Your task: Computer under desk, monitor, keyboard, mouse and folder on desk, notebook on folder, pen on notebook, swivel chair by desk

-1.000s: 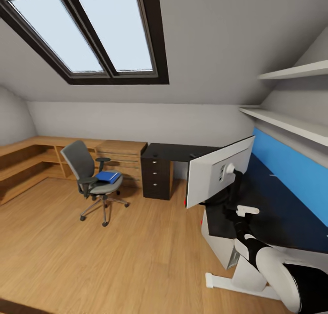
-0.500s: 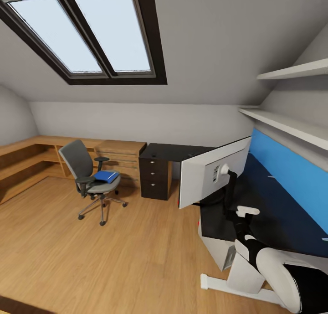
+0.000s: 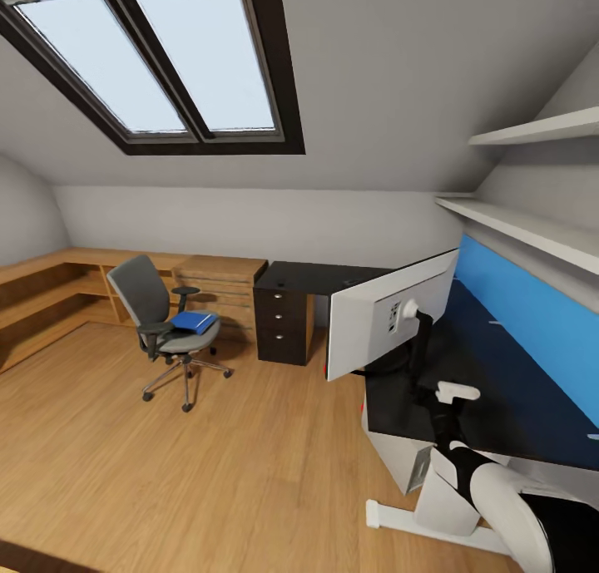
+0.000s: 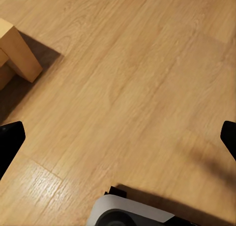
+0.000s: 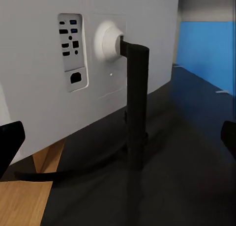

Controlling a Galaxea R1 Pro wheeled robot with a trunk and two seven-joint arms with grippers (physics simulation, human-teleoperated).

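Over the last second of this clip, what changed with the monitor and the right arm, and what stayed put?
The monitor slid left along the desk, then stopped, upright. The right gripper drew back from its neck, open. The swivel chair and folder did not move.

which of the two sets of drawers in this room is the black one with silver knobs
The black three-drawer unit with round silver knobs, under the end of the glossy black desk. The light wooden chest of drawers beside it, behind the grey swivel chair, is tan.
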